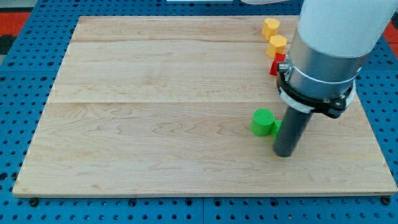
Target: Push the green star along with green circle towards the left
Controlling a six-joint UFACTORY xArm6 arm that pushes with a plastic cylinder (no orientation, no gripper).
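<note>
My tip [283, 153] touches the green star [277, 126], right of the green circle [263, 122].

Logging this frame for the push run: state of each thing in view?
my tip: on the board, at the green blocks' right.
green circle: upright, touching the green star.
green star: mostly hidden behind the rod.
yellow blocks: near the top edge.
red block: partly hidden.

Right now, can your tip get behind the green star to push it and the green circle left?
Probably yes. My tip sits at the view's right of the green circle block, with the mostly hidden green star block between them; nothing blocks a leftward push.
</note>
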